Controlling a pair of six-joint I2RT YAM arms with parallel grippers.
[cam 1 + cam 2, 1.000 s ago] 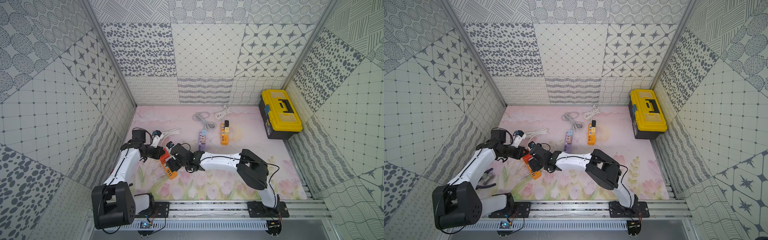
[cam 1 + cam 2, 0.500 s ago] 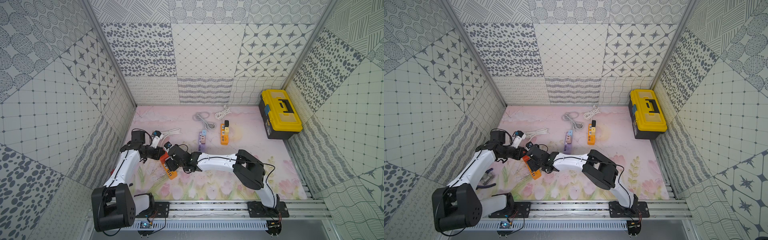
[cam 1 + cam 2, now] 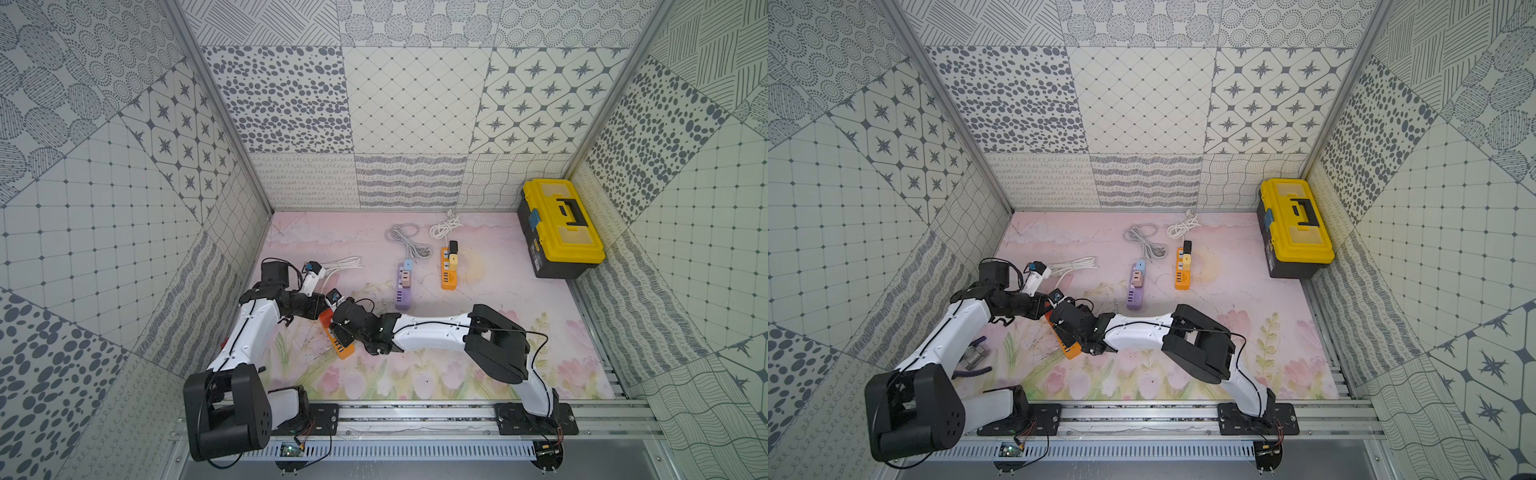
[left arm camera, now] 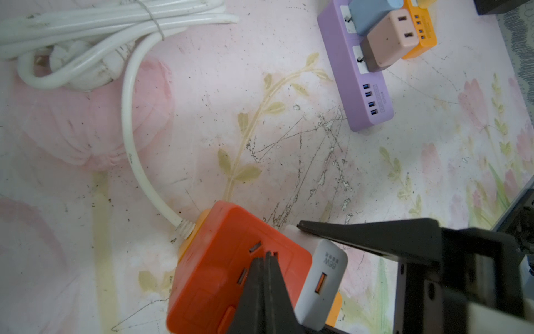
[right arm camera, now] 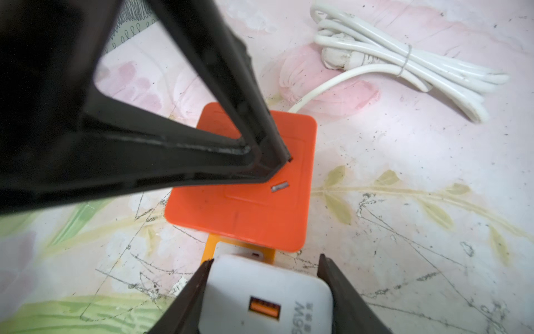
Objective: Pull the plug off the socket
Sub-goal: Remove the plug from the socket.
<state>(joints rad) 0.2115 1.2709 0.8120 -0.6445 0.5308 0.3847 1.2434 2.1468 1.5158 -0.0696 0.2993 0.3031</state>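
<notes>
An orange power strip (image 3: pixel 341 348) (image 3: pixel 1070 350) lies at the near left of the mat, its socket face mostly covered. A red-orange block (image 4: pixel 213 277) (image 5: pixel 254 208) sits on its cord end, and a white plug (image 4: pixel 323 284) (image 5: pixel 260 289) stands in it beside that block. My left gripper (image 4: pixel 265 256) (image 3: pixel 322 309) is shut, with its tips pressing down on the red-orange block. My right gripper (image 5: pixel 264 258) (image 3: pixel 338 326) straddles the white plug, and a finger lies against each side of it.
The strip's white cord bundle (image 3: pixel 341 262) (image 5: pixel 404 63) lies behind it. Mid-mat are a purple strip (image 3: pixel 402 297) (image 4: pixel 367 86) and an orange strip (image 3: pixel 448 275), both with plugs. Cable coils (image 3: pixel 405 237) lie at the back. A yellow toolbox (image 3: pixel 561 226) stands far right.
My right gripper has shifted left over the strip, and its fingers have narrowed onto the white plug. My left gripper has stayed shut on the red-orange block.
</notes>
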